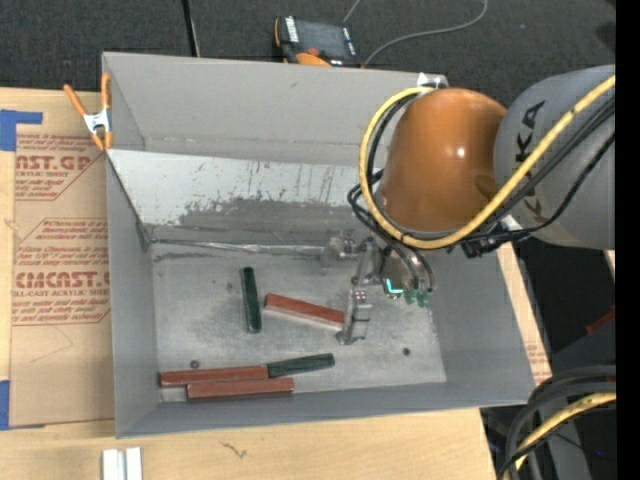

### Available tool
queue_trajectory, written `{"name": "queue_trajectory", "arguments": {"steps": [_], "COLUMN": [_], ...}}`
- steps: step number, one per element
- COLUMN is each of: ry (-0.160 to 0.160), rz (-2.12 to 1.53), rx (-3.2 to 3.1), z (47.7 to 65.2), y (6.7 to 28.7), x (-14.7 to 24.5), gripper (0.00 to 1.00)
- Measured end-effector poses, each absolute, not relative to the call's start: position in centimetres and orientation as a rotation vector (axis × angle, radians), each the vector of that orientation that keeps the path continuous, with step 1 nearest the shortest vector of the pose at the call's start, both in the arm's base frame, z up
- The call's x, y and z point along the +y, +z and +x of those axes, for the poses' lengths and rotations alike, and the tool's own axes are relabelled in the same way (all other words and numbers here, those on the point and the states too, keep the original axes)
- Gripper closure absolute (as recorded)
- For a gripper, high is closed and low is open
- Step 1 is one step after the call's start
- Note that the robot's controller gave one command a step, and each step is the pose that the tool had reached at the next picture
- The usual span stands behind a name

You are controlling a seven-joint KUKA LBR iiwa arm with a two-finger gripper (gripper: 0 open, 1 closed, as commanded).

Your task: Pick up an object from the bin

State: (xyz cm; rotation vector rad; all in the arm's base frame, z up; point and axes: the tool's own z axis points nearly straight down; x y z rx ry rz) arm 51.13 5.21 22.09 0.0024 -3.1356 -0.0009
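Right of the middle of the grey metal bin's (200, 98) floor, the gripper (352, 320) hangs low beneath the arm's orange domed cover (440, 158), which is ringed by yellow and black cables (371, 146). Its tip sits at the right end of a reddish-brown flat bar (300, 311) that lies slanted across the floor, with its left end higher in the view than its right. Tip and bar end look to be touching or just beside each other. Whether the gripper is open or closed, and whether it has hold of anything, I cannot tell from this angle.

Just left of that bar, a short dark green bar (251, 300) lies almost upright in the view, its lower end near the reddish-brown bar's left end. Nearer the front wall, a second dark green bar (300, 365) lies nearly level, well apart from the gripper. Its left end meets the upper one (213, 376) of two long reddish-brown bars; the lower one (240, 389) lies alongside, against the front wall. Nothing rests on top of the slanted bar, and the floor around its right end is bare. The cover and cables hide the bin floor behind the gripper.
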Motion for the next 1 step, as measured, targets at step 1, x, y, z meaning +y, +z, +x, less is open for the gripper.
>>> {"name": "queue_trajectory", "arguments": {"steps": [1], "ry": [-0.001], "rz": [-0.084], "rx": [-3.133], "z": [51.02], "y": [6.56], "x": [1.45], "gripper": [0.00]}}
